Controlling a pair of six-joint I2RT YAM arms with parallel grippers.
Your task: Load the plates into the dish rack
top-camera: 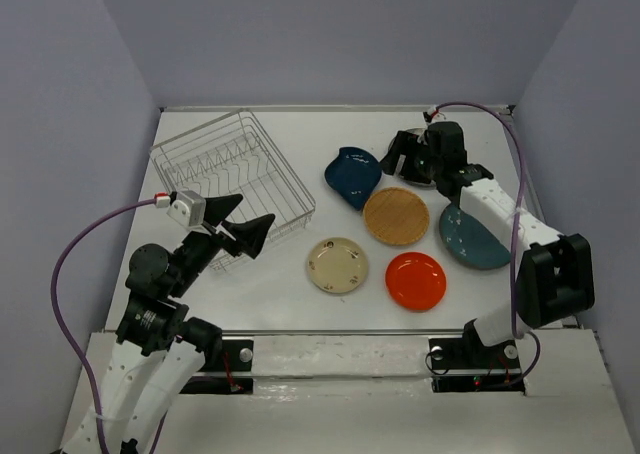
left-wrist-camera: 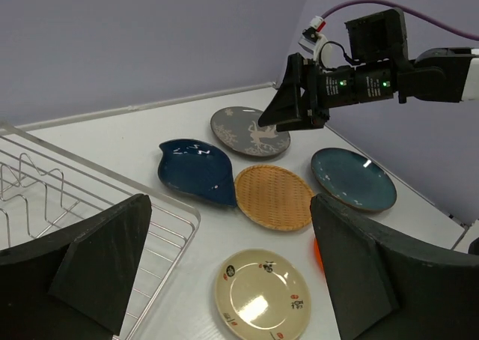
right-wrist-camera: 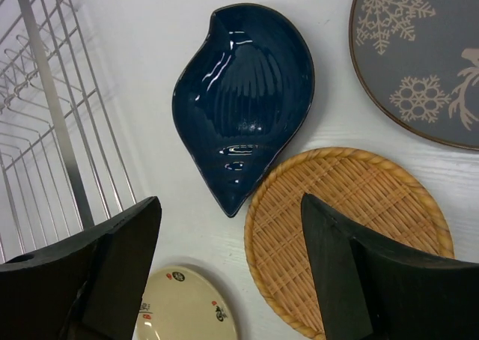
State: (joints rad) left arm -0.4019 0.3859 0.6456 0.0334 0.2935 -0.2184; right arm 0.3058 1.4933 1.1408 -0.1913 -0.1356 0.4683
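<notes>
The likeliest slip is at the pick-up: all 6 plates lie flat on the table (top-camera: 280,284), so a finger has little rim to get under and may just shove a plate. The navy plate (right-wrist-camera: 243,93) is glossy and leaf-shaped, and its pointed end meets the rim of the tan woven plate (right-wrist-camera: 337,220) at its 5 o'clock, so a push there would likely drag both. The grey patterned plate (left-wrist-camera: 243,130) sits close at 2 o'clock of the navy one and is partly under the right arm in the top view. A thin grip on 1 rim could also let a plate swing and clip the wires of the dish rack (top-camera: 228,166), which stands bare at 10 o'clock on the table. The cream plate (left-wrist-camera: 262,299), orange-red plate (top-camera: 416,280) and teal plate (left-wrist-camera: 352,179) lie from 5 to 3 o'clock, apart from each other. The right tool (top-camera: 404,160) hangs above the navy and grey plates, jaws spread wide, touching and holding nothing. The left tool (top-camera: 254,212) hovers at the rack's near corner, fully spread and likewise bare.
</notes>
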